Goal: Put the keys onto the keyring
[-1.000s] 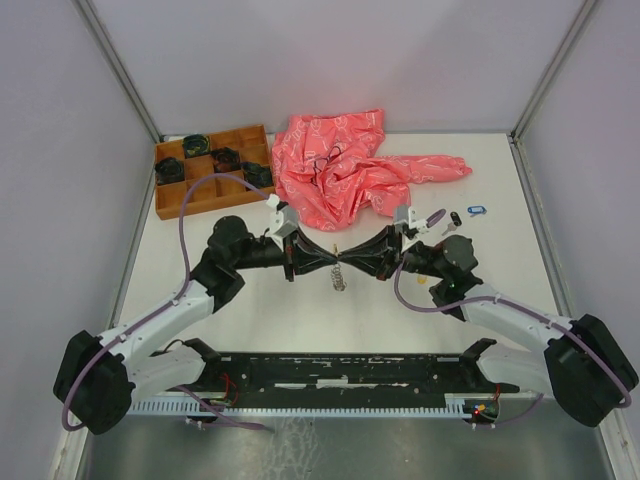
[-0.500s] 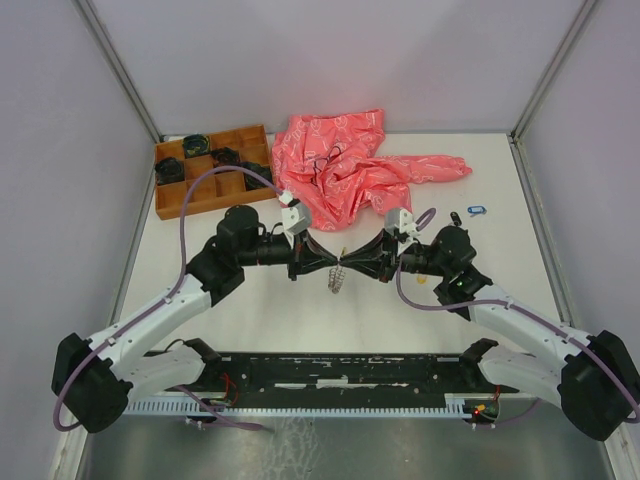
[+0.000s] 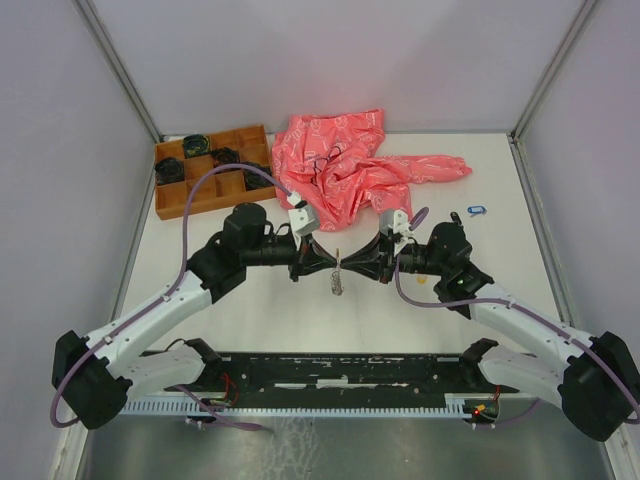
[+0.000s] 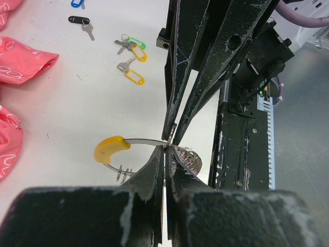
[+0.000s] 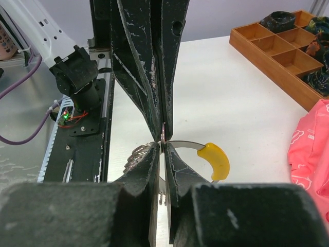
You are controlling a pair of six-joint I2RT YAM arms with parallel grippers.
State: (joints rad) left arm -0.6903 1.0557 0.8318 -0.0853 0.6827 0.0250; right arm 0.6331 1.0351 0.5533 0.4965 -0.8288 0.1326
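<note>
1. The left gripper (image 3: 326, 266) is closed; in the left wrist view its fingers (image 4: 154, 167) press together on the thin metal band of the keyring (image 4: 109, 148).
2. The right gripper (image 3: 354, 266) faces it tip to tip. Its fingers (image 5: 172, 159) stand a sliver apart, with the band of the ring pinched between them, so it too is gripping the keyring.
3. The two grippers meet over the middle of the counter (image 3: 270, 310), about halfway between the left and right edges.
4. The keyring hangs at that meeting point. Its yellow plastic segment curves away toward the far edge, and the coiled wire part bunches on the side toward the near edge. The coil does not touch the counter.
5. The keys (image 4: 133, 77) lie loose on the counter beyond the right gripper, toward the right edge. Two carry yellow tags, and a green tag lies touching one of the yellow ones.
6. A black-tagged key (image 4: 78, 19) lies apart from that cluster, and a blue-tagged key (image 3: 476, 210) lies nearest the right edge.
7. None of the keys is on the ring.
8. A crumpled pink plastic bag (image 3: 345, 170) lies at the far edge, just beyond the grippers.
9. A wooden compartment tray (image 3: 215, 190) sits in the far left corner, with dark coiled bundles (image 3: 196, 143) in several compartments.
</note>
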